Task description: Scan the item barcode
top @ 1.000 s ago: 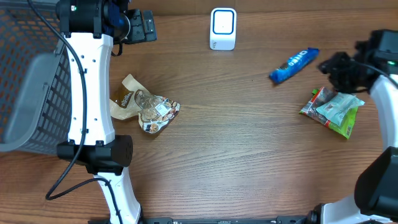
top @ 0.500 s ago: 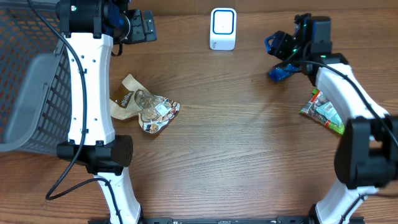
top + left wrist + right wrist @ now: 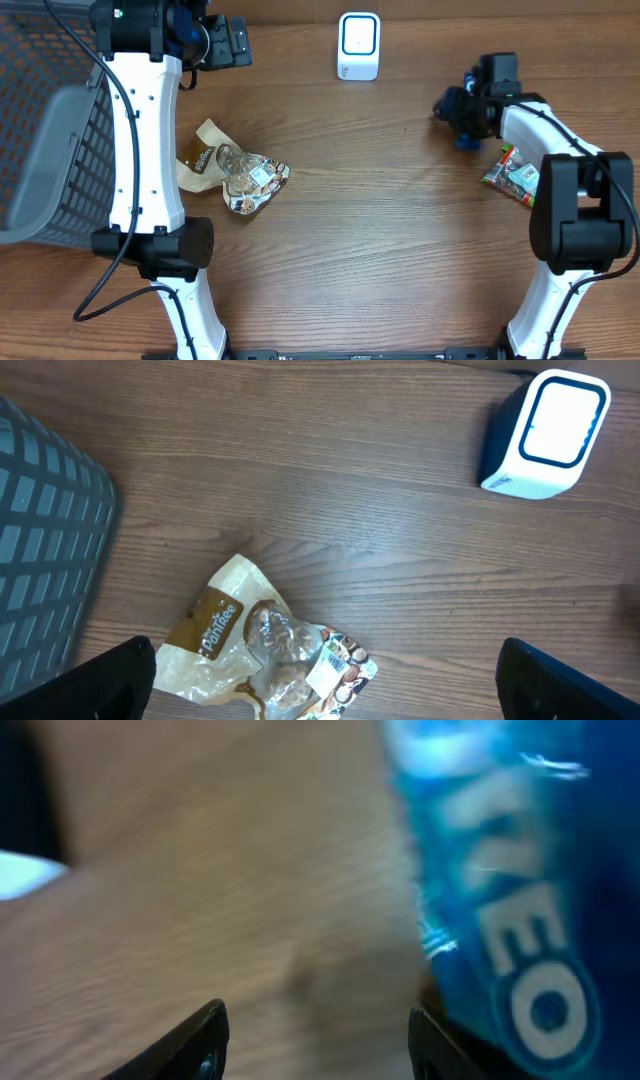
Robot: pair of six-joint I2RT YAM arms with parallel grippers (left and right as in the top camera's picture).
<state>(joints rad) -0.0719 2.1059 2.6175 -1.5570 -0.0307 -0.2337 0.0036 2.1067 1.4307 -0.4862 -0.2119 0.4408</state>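
The scanner (image 3: 359, 45) is a white box with a blue-rimmed face, standing at the back of the table; it also shows in the left wrist view (image 3: 545, 432). My right gripper (image 3: 462, 108) hovers low over the blue Oreo packet (image 3: 466, 141), hiding most of it from above. In the right wrist view the gripper (image 3: 318, 1035) is open over bare wood, and the packet (image 3: 500, 870) lies just outside the right finger. My left gripper (image 3: 226, 42) hangs high at the back left, wide open (image 3: 325, 695) and holding nothing.
A clear-and-brown pastry bag (image 3: 235, 172) lies left of centre, below the left gripper (image 3: 265, 655). A green snack bag (image 3: 515, 178) lies beside the right arm. A grey wire basket (image 3: 50, 150) fills the left edge.
The right arm swung in from the right edge toward the scanner side, then came back down over the blue packet. The left arm has stayed still.
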